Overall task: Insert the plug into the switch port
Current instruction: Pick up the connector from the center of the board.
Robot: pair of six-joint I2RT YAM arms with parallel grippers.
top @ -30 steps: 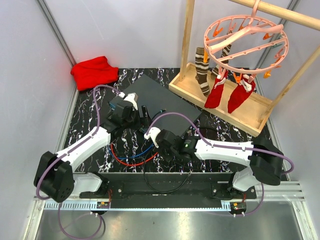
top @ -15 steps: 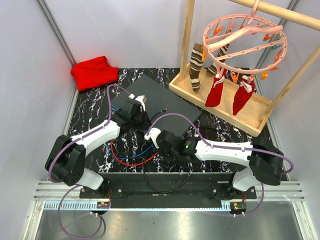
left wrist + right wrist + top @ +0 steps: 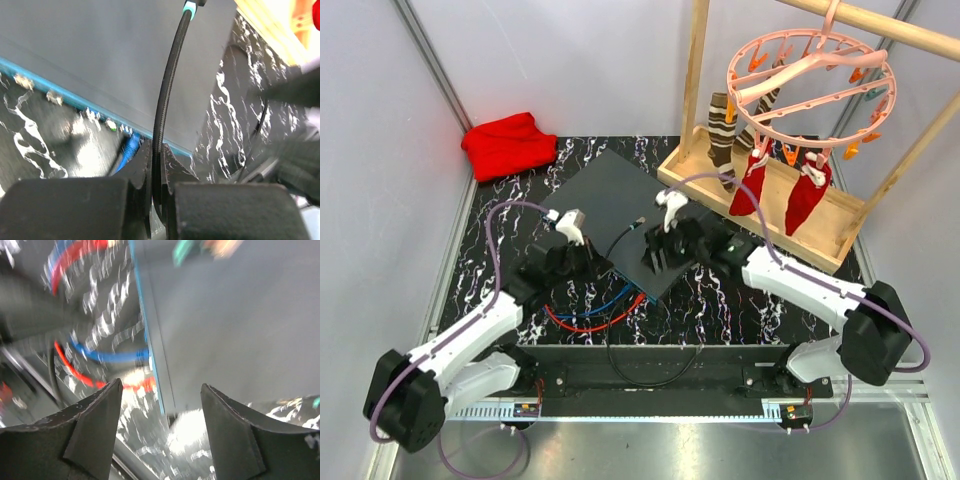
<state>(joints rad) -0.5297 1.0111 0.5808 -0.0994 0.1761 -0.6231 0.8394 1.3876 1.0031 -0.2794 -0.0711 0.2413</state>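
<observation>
The switch (image 3: 610, 195) is a flat dark grey box lying at an angle on the marbled table, its teal front edge (image 3: 75, 101) facing the arms. My left gripper (image 3: 588, 262) is at that front edge and is shut on a black braided cable (image 3: 167, 90). The cable runs up over the switch's top (image 3: 100, 45) to the teal-booted plug (image 3: 189, 8), which is in the air above the lid (image 3: 639, 223). My right gripper (image 3: 658, 252) hovers over the switch's near right corner (image 3: 165, 410); its fingers (image 3: 100, 410) stand wide apart with nothing between them.
A blue cable (image 3: 110, 357) and a red cable (image 3: 582, 322) are plugged into the front edge and loop on the table. A wooden rack (image 3: 760, 205) with hanging socks and a pink peg hanger (image 3: 810, 80) stands at the back right. A red cloth (image 3: 508, 143) lies at the back left.
The left gripper shut on the black cable and drew back toward the near left. The right gripper let go, opened, and swung from the front up over the switch's right side.
</observation>
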